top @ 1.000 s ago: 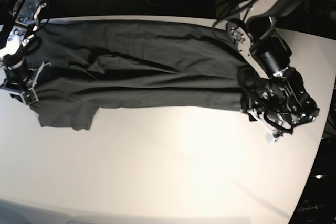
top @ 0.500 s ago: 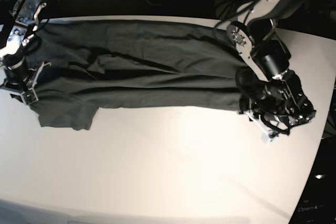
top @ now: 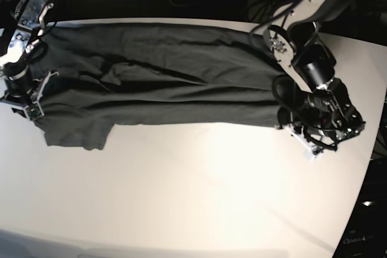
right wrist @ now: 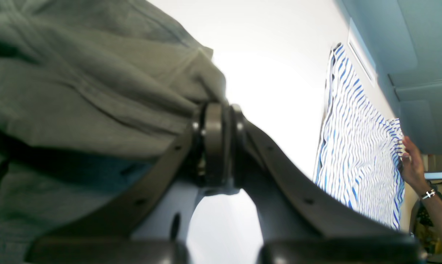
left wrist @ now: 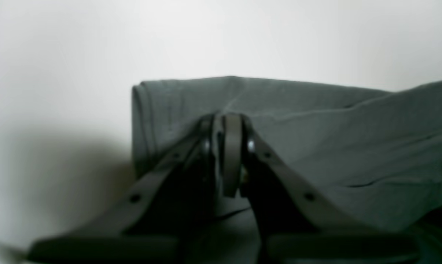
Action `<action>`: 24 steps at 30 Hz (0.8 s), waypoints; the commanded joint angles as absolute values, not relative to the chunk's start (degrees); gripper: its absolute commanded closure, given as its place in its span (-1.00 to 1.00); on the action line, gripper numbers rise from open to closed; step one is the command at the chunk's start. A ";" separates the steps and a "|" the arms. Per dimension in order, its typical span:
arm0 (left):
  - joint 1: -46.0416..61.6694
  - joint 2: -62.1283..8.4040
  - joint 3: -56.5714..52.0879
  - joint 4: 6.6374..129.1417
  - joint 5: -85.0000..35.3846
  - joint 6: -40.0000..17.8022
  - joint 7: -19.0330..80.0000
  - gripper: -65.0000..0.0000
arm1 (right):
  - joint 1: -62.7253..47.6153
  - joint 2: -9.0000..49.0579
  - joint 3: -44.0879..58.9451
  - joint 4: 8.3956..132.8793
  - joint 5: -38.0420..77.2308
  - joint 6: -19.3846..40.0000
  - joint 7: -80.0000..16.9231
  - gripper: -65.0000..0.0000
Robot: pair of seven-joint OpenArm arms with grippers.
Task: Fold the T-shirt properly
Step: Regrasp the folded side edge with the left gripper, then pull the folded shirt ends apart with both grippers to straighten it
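With both the left gripper (left wrist: pixel 226 146) and right gripper (right wrist: pixel 217 146) pinched shut on opposite end hems of the T-shirt (top: pixel 163 83), which lies stretched between the jaws across the table (top: pixel 199 197), we should lift evenly, keeping it taut.

Left gripper (left wrist: pixel 224 124) low at far right of base view, fingers pressed together. Right gripper (right wrist: pixel 219 110) at far left, fingers likewise closed.

The T-shirt (top: pixel 163 83) is matt, wrinkled dark grey cloth, seemingly cotton; the table (top: pixel 199 191) is smooth white with a slight sheen.
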State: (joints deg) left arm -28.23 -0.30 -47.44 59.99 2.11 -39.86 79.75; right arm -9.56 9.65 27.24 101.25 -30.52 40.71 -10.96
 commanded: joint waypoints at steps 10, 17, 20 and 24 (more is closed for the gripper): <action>-28.35 -3.82 -47.34 60.35 -8.04 -40.00 80.00 0.86 | -9.01 10.24 27.91 105.98 -31.52 40.00 -10.15 0.99; -27.47 -4.79 -47.34 60.26 -9.01 -40.00 80.00 0.86 | -9.01 8.57 27.91 105.98 -34.77 40.00 -8.92 0.99; -27.47 -4.79 -47.52 60.26 -9.01 -40.00 80.00 0.86 | -9.45 8.57 28.00 105.98 -34.86 40.00 -8.48 0.99; -27.47 -4.53 -47.60 60.26 -9.10 -40.00 80.00 0.86 | -11.47 8.57 28.00 105.98 -34.86 40.00 -8.04 0.99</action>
State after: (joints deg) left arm -25.89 -3.97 -47.70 59.55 -8.01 -39.83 79.99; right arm -12.10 7.75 27.68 104.99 -35.24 40.75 -8.99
